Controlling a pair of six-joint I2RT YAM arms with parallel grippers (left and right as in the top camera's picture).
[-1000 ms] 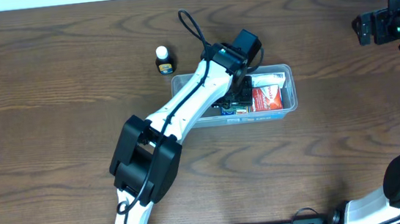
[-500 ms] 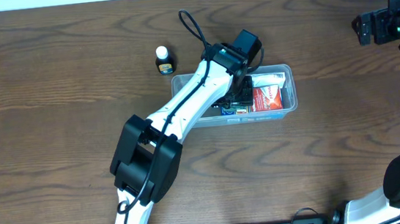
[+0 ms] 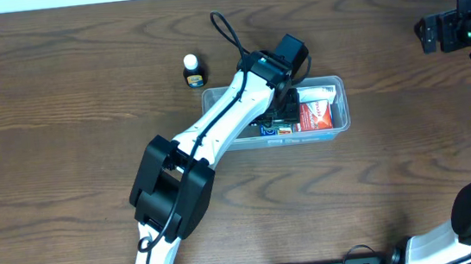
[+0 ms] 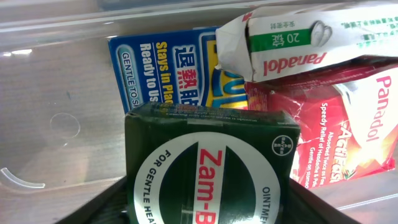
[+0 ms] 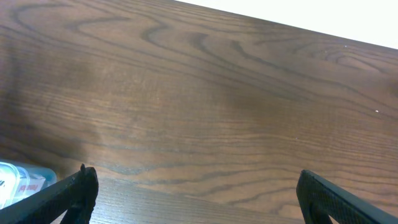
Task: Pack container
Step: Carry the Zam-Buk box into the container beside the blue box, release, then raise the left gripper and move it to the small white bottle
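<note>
Left hand (image 4: 208,202) lets go of Zam-Buk box (image 4: 211,162) inside container (image 3: 345,104). Risk: release leaves box tilted on blue packet (image 4: 165,68) and 2 Panadol packs (image 4: 298,43), upper right. Right hand (image 5: 196,196) spread, empty.

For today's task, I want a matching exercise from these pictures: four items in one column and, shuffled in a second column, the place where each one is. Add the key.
Column one
1. green Zam-Buk box
2. blue box
3. white Panadol box
4. small bottle

Column two
A. standing on the table, outside the container
B. lying across the red packet
C. between the fingers of the left claw
D. flat on the container's floor

Pairs: 1-C, 2-D, 3-B, 4-A
</note>
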